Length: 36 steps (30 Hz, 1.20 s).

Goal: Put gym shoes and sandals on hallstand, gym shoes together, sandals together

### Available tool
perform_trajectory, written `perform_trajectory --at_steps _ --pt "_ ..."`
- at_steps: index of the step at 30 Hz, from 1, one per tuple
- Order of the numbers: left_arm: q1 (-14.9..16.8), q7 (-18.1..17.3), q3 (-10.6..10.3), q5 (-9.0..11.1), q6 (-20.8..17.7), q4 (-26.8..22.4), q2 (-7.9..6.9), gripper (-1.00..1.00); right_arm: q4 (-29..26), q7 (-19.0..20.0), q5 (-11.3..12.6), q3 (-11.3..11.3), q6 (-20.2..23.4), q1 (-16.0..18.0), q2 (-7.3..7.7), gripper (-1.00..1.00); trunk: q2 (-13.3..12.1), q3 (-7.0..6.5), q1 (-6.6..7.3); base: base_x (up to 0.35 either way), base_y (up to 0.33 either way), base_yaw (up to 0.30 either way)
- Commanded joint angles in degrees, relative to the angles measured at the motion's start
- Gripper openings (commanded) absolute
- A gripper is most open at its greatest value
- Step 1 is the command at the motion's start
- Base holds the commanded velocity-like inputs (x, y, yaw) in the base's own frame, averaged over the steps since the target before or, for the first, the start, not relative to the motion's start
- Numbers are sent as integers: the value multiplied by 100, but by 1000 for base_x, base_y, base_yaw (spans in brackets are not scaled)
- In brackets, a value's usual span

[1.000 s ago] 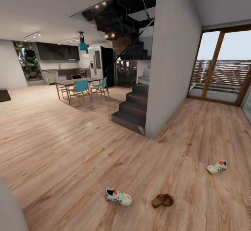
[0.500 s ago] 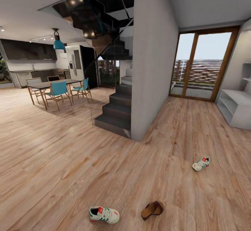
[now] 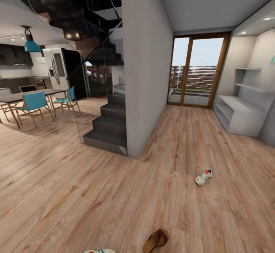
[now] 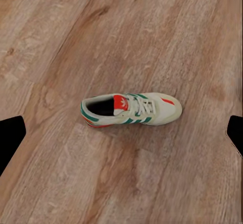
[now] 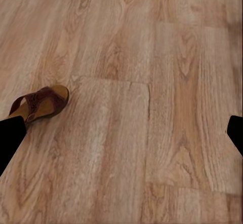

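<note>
On the corridor floor (image 3: 179, 207) nothing is yet being lifted: one gym shoe (image 3: 203, 177) is lying alone in the middle of the passage, a brown sandal (image 3: 156, 240) is sitting near the bottom edge of the head view, and the toe of a second gym shoe (image 3: 100, 251) is just peeking in beside it. The hallstand (image 3: 238, 117) is standing against the right-hand wall near the glass door (image 3: 196, 71), well apart from all the footwear — so every piece will probably need carrying across. The dark staircase (image 3: 109, 125) is rising on the other side of the white wall.

The left tool (image 4: 121, 133) is hanging open over the near gym shoe (image 4: 130, 109), its dark fingertips showing at the two frame edges with the shoe lying on its sole between them, untouched; this looks like lining up for a first grasp. The right tool (image 5: 121, 133) is likewise hanging open and empty above bare planks, with the sandal (image 5: 39, 103) off to one side by one fingertip. A pale scrap at the right wrist view's edge is possibly the far shoe — too little is showing to say. The second sandal I cannot place.
</note>
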<state>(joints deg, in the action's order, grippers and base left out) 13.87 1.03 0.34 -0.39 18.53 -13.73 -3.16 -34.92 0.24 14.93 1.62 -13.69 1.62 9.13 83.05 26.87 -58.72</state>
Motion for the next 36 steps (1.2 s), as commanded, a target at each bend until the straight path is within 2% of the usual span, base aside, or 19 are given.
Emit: perform_trajectory --at_steps 1,36 --pt "2 11 1 -5 19 2 0 100 4 2 54 -12 -20 5 2 100 3 6 0 66 0 -300" --pt "2 11 2 -12 19 2 0 100 4 26 40 -17 -20 5 2 100 3 6 0 7 0 -300"
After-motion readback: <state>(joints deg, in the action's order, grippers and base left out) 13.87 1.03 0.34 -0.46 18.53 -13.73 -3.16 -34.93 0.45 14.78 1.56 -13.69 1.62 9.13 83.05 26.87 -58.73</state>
